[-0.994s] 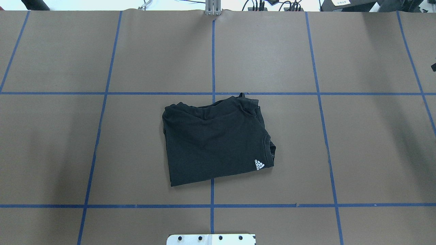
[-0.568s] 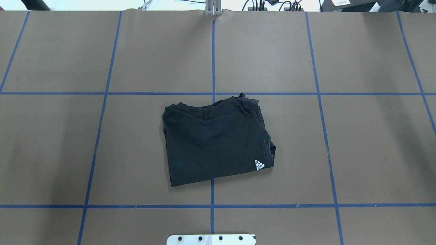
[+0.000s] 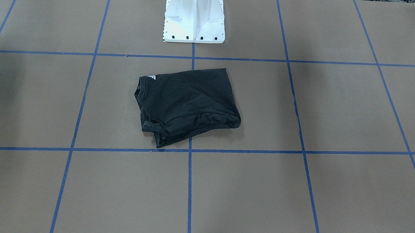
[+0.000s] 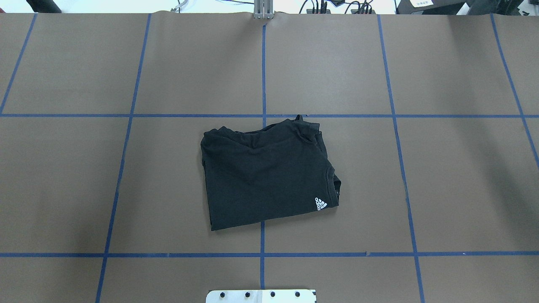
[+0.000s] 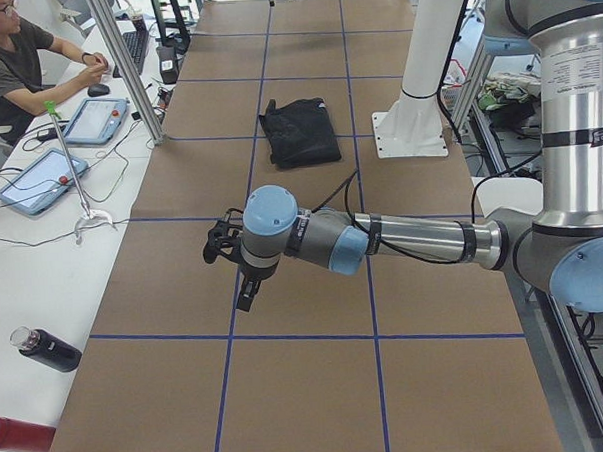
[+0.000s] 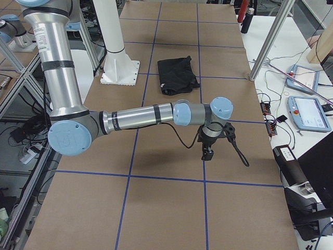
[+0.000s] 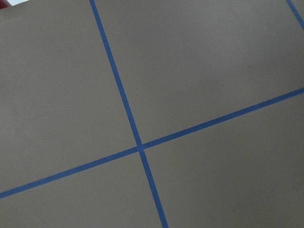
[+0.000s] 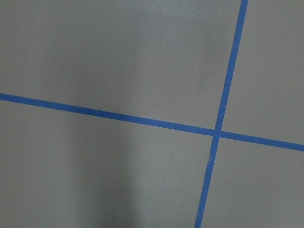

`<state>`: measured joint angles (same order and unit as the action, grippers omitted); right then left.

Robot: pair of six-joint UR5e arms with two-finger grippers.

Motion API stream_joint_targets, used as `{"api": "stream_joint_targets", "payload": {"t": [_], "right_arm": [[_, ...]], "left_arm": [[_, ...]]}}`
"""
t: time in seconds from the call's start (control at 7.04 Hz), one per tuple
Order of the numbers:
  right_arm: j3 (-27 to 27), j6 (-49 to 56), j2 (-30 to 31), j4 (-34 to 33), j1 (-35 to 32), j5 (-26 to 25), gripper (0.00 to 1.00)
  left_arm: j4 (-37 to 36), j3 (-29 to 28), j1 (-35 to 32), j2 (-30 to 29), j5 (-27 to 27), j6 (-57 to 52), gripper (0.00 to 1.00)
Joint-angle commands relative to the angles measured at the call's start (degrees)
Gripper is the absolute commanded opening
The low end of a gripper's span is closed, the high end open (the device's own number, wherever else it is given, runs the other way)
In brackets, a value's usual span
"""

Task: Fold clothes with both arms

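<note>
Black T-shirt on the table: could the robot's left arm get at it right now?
Probably yes. The black T-shirt lies alone mid-table, and only bare brown table separates it from the left arm, which is stretched out high toward the table's end.

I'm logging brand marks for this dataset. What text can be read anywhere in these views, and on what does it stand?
"adidas": white, beneath a three-bar logo, on the folded black T-shirt, at its corner nearest the robot, on its right.
Tablet screens: whatever they show is too small to read.
</note>
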<state>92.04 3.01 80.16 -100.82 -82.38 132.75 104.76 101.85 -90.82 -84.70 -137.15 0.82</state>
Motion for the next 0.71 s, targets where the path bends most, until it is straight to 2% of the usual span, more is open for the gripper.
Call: {"api": "stream_joint_targets", "payload": {"t": [0.0,0.14,0.28,0.43,0.57], "right_arm": [[1.8,-0.4,0.1,-1.1,-0.2,0.5,1.0],[1.9,-0.5,-0.2,-1.2,-0.3,1.0,1.0],[1.0,-0.5,-0.3,-1.1,-0.3,2.0,1.0],[3.9,-0.5,0.2,-1.1,-0.3,2.1,1.0],[6.6,-0.5,2.1,-1.2,-0.3,2.2,1.0]], "left_arm": [[1.8,-0.1,0.0,1.9,-0.1,-1.2,1.0],[2.1,0.3,0.0,1.5,-0.2,-0.6,1.0],[2.1,1.7,-0.2,2.4,-2.5,-0.9,1.0],[1.8,5.2,-0.2,2.4,-3.6,-0.7,1.0],[1.8,5.1,-0.2,2.4,-3.6,-0.4,1.0]]}}
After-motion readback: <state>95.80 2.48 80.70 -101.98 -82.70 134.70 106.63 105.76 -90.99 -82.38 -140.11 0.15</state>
